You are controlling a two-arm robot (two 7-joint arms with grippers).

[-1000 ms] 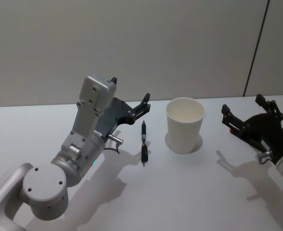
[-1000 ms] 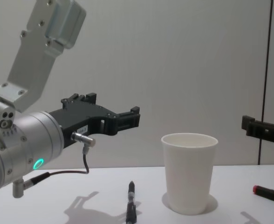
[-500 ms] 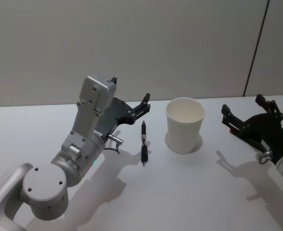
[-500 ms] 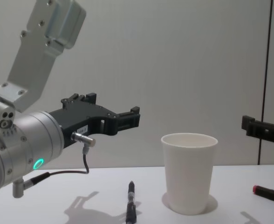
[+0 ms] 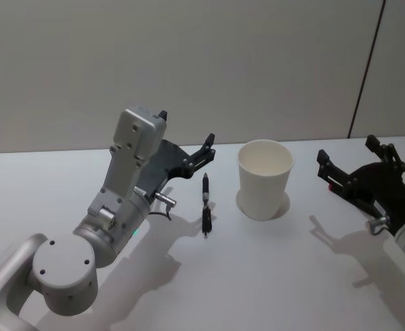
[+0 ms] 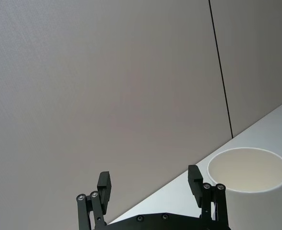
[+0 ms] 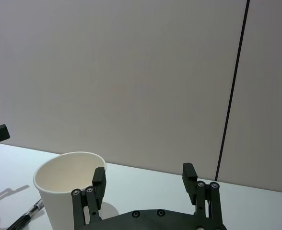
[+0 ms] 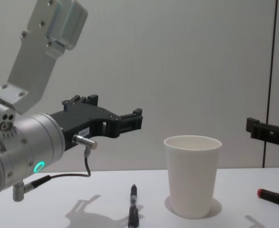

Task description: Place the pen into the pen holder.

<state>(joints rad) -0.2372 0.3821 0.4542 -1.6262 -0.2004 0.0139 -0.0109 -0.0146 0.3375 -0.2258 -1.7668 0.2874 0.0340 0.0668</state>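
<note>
On the white bench (image 5: 271,269) the pen (image 5: 206,205) lies flat, with its length running away from us. It is near the pen holder (image 5: 264,181), on its left side, and does not touch it. We see the pen holder as a plain white paper cup that stands upright with its mouth open at the top.

Our left arm is bent, and its grey link rises steeply over the wrist. From there the left hand (image 6: 149,178) reaches forward and a little to the right. It hovers above the bench, higher than the rim of the pen holder in the chest view. Its 2 black fingers are spread apart, with nothing between them. The pen lies lower, just past the fingertips and toward the pen holder. A green light (image 8: 37,166) glows on the wrist of this arm, and a thin cable hangs under it.

Our right hand (image 7: 144,171) hangs at the right side, apart from the pen holder and pointing forward. Its 2 fingers are also spread and hold nothing. Below it, on the bench, the chest view shows a dark stick with a red end (image 8: 274,198).
</note>
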